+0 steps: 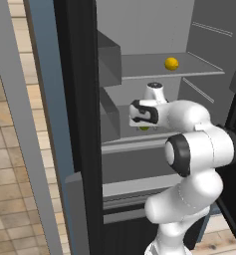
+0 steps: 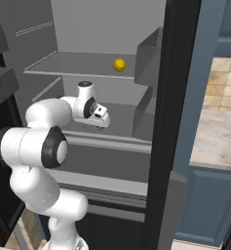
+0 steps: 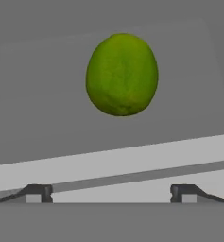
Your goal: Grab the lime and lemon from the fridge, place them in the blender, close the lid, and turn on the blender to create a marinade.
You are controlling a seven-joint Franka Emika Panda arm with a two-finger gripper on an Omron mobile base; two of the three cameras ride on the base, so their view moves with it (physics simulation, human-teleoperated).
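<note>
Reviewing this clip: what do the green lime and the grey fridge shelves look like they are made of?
The small round green lime looks like real fruit rind: matte, mottled yellow-green skin, faintly dimpled, no sharp highlight. The flat grey fridge shelves look like smooth, opaque plastic or painted metal: uniform grey, crisp straight edges, no texture; the render leaves it open. The open tool has dark, matte fingertips, possibly rubber or plastic.

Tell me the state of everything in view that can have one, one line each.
fridge: door open, shelves exposed.
lemon: resting on the upper shelf, untouched.
lime: on the lower shelf, ahead of the pincer, not gripped.
pincer: open, empty, fingertips spread wide.
</note>
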